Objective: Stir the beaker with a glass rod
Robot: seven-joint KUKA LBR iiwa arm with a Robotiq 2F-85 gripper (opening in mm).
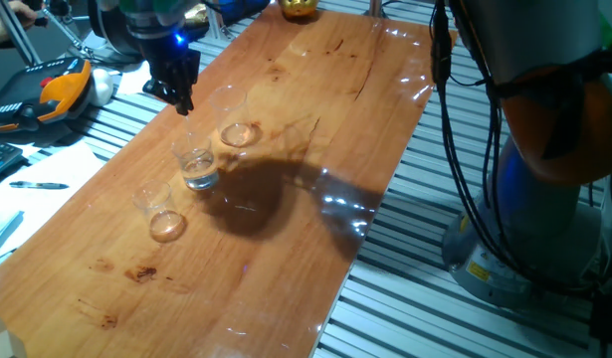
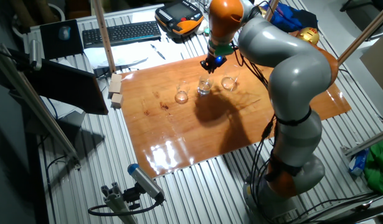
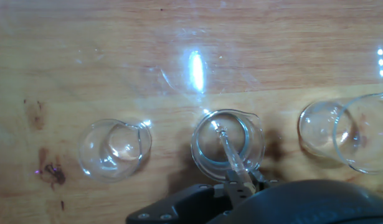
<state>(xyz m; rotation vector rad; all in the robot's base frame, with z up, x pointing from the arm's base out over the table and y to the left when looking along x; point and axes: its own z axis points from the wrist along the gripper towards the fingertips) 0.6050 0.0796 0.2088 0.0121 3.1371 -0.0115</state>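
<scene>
Below the hand (image 3: 240, 182), glass rod (image 3: 227, 149) enters beaker (image 3: 207, 155).

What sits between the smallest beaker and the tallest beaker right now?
The beaker, mid-sized, stands between the smallest beaker and the tallest beaker, with the glass rod dipping into it from the gripper. The hand view shows this best.

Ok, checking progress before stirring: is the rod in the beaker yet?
In. The hand view shows the rod running from the gripper down inside the middle beaker's rim.
</scene>
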